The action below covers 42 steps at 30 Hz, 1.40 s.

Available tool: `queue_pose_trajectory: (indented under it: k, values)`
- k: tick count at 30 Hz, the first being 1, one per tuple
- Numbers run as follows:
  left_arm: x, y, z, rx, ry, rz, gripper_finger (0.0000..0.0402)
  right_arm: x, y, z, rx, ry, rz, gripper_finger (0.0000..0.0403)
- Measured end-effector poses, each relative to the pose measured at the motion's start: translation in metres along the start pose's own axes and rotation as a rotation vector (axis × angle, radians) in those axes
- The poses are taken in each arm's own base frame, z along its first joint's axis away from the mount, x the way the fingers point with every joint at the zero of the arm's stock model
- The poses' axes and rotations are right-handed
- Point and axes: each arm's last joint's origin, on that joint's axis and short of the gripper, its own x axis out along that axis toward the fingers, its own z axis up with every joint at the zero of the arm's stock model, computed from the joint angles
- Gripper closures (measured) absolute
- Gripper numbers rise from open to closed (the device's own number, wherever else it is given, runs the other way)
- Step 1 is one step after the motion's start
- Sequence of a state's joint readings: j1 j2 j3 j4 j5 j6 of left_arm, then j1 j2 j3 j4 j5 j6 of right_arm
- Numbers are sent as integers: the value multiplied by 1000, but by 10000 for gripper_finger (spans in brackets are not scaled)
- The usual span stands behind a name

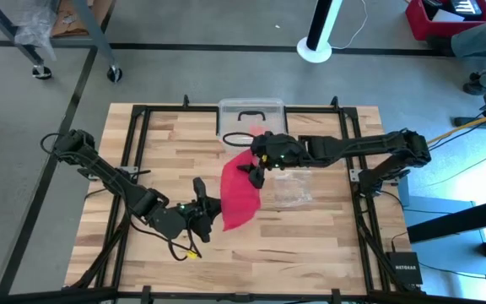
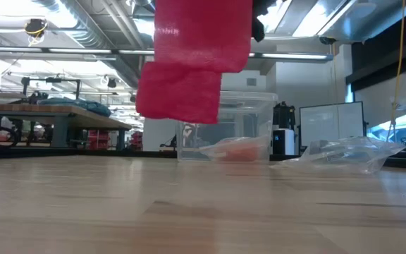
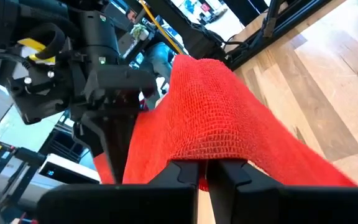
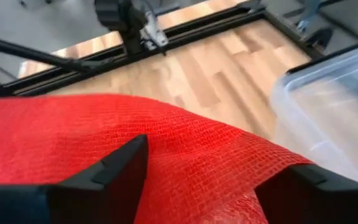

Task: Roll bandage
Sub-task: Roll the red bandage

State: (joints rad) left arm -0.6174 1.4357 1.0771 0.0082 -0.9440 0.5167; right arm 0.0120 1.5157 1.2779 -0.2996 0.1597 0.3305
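The bright red bandage point(image 1: 240, 192) hangs spread in the air over the table's middle, and in the low view its lower fold point(image 2: 180, 92) is clear of the wood. My left gripper point(image 1: 216, 211) is at the bandage's near end, reaching in from the table's left, and is shut on it point(image 3: 204, 173). My right gripper point(image 1: 255, 171) stands at the bandage's far end. Its fingers are spread wide, with red cloth point(image 4: 185, 155) filling the gap between them. My left gripper pinches the bandage's near end point(image 3: 205, 157) between its two shut fingers, coming nearly level from the table's left. The cloth rises away from the fingers in a broad band, lifted clear of the table. One layer or several, I cannot tell. My right gripper stands open around the far part of the cloth point(image 4: 229, 168); I cannot tell whether a finger touches it.
A clear plastic box point(image 1: 251, 114) stands at the table's far middle, with an orange-red lump point(image 2: 240, 149) inside. A crinkly clear plastic bag point(image 1: 294, 190) lies to the right of the bandage. Black frame rails point(image 1: 133, 143) run along the table's edges.
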Motion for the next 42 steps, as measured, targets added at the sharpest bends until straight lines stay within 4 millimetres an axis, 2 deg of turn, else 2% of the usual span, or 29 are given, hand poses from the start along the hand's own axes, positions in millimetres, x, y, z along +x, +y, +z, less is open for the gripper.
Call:
queue_pose_trajectory:
  k: [6,9,15,22,27,30,33,37,42]
  values:
    - [0,0,0,-17,0,0,398,-23,5,17,86,61,67,123]
    - [0,0,0,-21,0,-1,398,-28,6,18,141,140,106,123]
    - [0,0,0,-43,-1,-1,398,-36,9,23,208,192,154,123]
    - [0,0,0,-45,-1,-1,398,-57,11,42,239,140,171,123]
    - [-2,-1,1,-56,-8,-6,398,-81,14,45,212,230,164,123]
    - [-4,-2,2,-62,-14,-10,398,-99,22,33,124,308,135,123]
    - [-6,-2,3,-93,-19,-12,398,-116,43,12,-18,333,86,123]
    - [-7,0,4,-125,-25,-7,398,-134,71,-19,-164,242,63,123]
    - [-5,1,3,-164,-21,-4,398,-137,85,-62,-212,73,48,123]
